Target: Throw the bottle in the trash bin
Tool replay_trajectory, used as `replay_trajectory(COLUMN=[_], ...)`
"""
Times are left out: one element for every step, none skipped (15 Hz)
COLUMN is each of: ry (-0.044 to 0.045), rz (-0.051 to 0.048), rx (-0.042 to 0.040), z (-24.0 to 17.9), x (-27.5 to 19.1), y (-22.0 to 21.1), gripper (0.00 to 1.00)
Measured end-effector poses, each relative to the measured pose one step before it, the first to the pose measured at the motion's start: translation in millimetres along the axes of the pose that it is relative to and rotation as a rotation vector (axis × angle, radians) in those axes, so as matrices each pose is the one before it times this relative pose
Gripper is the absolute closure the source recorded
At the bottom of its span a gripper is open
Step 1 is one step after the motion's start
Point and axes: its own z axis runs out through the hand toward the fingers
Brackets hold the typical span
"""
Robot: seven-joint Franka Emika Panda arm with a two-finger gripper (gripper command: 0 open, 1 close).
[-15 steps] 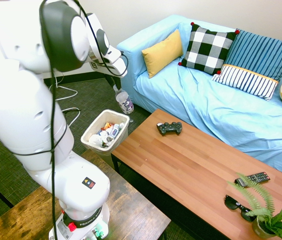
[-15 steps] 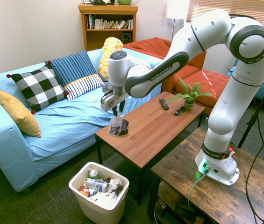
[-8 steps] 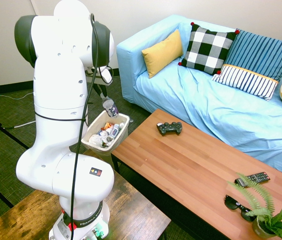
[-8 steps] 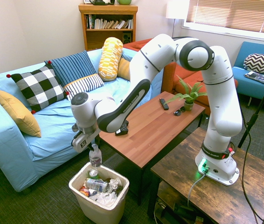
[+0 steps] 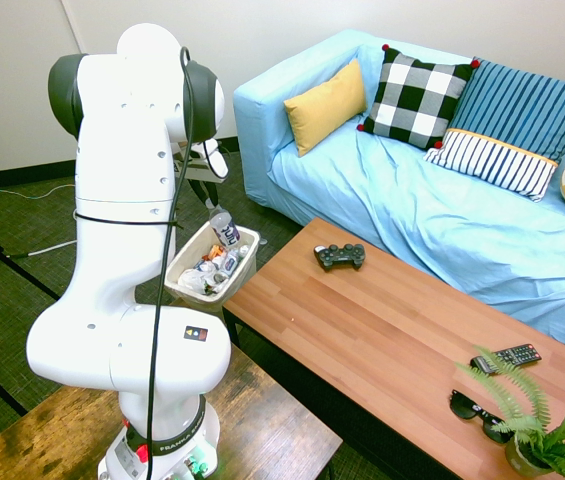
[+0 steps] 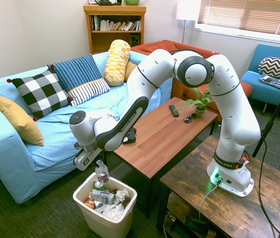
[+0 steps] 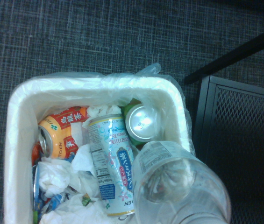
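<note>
The gripper (image 6: 99, 162) is seen closed on the neck of the bottle (image 6: 101, 174), which is held cap-up and roughly upright, hanging just above the open top of the trash bin (image 6: 82, 191). In the first exterior view the bottle (image 5: 225, 229) is visible beside the white arm, over the far rim of the trash bin (image 5: 252, 240), while the gripper itself is mostly hidden behind the arm's body. The bin is placed on the dark carpet between the blue sofa (image 6: 11, 158) and the end of the wooden coffee table (image 6: 174, 134), close to the table's corner. In the wrist view the clear base of the bottle (image 7: 178, 184) is seen from close by, directly above the bin's contents: a pale drink can (image 7: 113, 163) with printed text, a green can (image 7: 141, 122) seen end-on, an orange can (image 7: 57, 135) and crumpled white paper (image 7: 59, 175). The white rim of the bin (image 7: 17, 140) is lined with a thin clear bag. On the coffee table a black game controller (image 5: 340, 256) is seen near the end closest to the bin, and a remote control (image 5: 505, 356), dark sunglasses (image 5: 477, 412) and a small potted fern (image 5: 542, 420) are grouped at the other end. A yellow cushion (image 5: 324, 106) and a checked cushion (image 5: 418, 98) are propped against the sofa's back.
</note>
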Motion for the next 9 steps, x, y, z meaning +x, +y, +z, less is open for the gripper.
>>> replay_trajectory(ry=[-0.00004, -0.00107, -0.00276, -0.0031, -0.00356, -0.00435, -0.00312, -0.00413, -0.00416], rz=[-0.00097, 0.00278, 0.00308, 0.00201, 0.00036, -0.00056, -0.00155, -0.00246, -0.00298], rx=[-0.00196, -0.0025, -0.00261, -0.00169, -0.0007, -0.00032, 0.00024, -0.00012, -0.00062], z=[0.88, 0.91, 1.07, 0.69, 0.06, -0.07, -0.56, -1.4, -2.16], x=[2.7, 4.19, 4.22, 3.08, 1.49, 0.98, 1.29, 2.25, 4.64], y=[0.53, 0.8, 0.83, 0.62, 0.39, 0.61, 1.27, 3.4, 6.01], gripper=[0.0, 0.0, 0.0, 0.0, 0.0, 0.0, 0.0, 0.0, 0.0])
